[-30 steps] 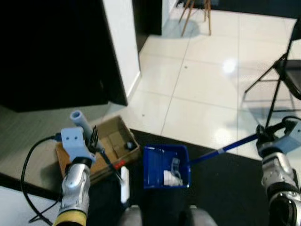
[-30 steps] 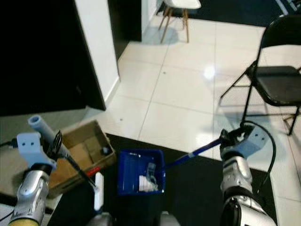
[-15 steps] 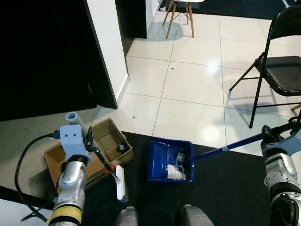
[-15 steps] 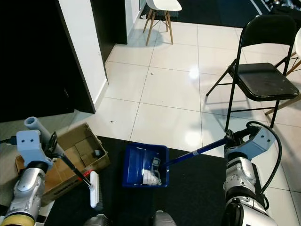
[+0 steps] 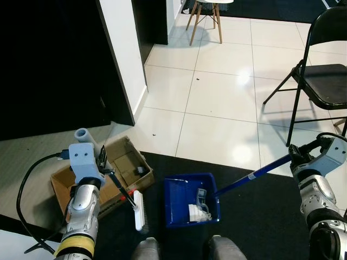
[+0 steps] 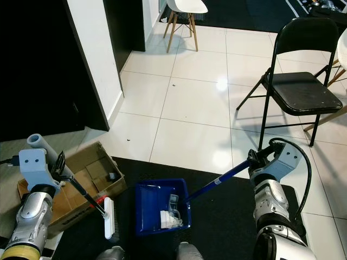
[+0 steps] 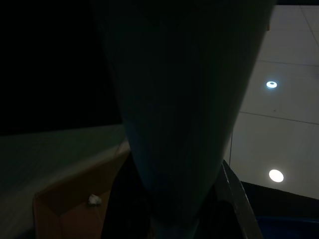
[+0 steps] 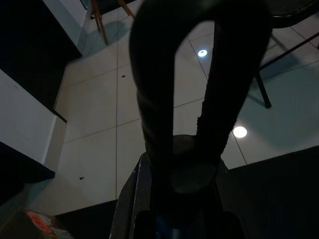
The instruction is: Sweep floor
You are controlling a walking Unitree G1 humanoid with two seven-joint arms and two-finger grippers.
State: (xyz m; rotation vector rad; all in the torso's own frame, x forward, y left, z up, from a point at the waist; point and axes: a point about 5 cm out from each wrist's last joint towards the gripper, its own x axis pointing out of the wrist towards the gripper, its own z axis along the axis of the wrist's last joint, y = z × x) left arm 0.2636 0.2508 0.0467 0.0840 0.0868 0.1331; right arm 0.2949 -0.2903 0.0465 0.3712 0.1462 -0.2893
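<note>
Closest to me on the black mat [image 5: 260,216], the blue dustpan [image 5: 191,201] sits in front of my feet with a small heap of whitish scraps [image 5: 198,211] already inside, so some sweeping looks done. My right gripper [image 5: 296,157] is clamped on the dustpan's long blue handle [image 5: 250,177], fingers closed round it. My left gripper [image 5: 105,164] grips the brush [image 5: 137,210] by its thick blue-grey tube handle, fingers closed on it, white head resting on the mat just beside the dustpan's left side. Next to that, a cardboard box [image 5: 111,173] lies open by the wall. Further out, the white tile floor [image 5: 217,92] shows a few tiny dark specks [image 5: 198,79], so I judge that part unswept. Black folding chair [image 5: 325,70] far right, another chair's wooden legs at the top edge.
</note>
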